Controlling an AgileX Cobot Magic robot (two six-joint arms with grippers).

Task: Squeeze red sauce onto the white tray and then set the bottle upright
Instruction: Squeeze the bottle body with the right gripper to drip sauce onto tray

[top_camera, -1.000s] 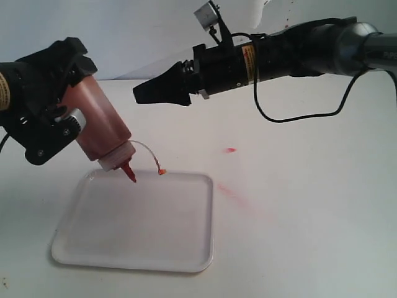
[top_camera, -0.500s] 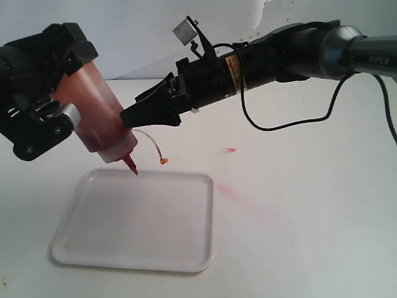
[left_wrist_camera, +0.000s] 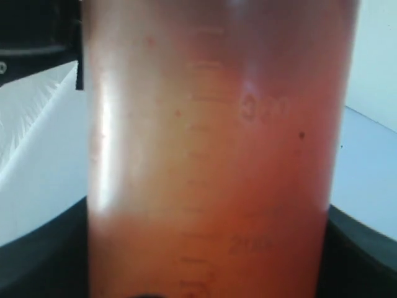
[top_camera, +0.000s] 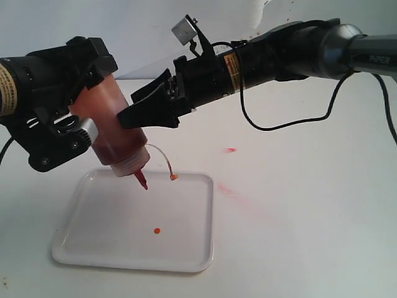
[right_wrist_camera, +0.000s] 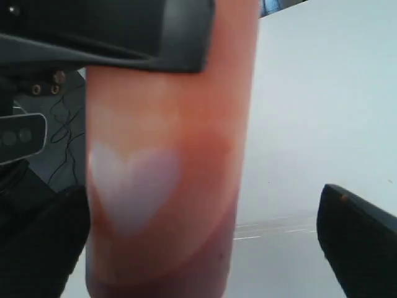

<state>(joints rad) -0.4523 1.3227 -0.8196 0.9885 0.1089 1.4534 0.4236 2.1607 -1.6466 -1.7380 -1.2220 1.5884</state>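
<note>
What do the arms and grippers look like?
Both are black. The right arm has a yellow label, a grey box on a bracket, a looping black cable and a grey section lettered PIPER. The right gripper has tapered fingers. The left gripper is blocky, with a yellowish label.

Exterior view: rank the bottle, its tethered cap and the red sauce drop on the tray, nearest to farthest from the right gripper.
1. bottle: tilted, right between the open jaws of the right gripper.
2. tethered cap: hanging below the gripper, over the far edge of the white tray.
3. red sauce drop: lowest, on the tray floor, toward the camera.
</note>
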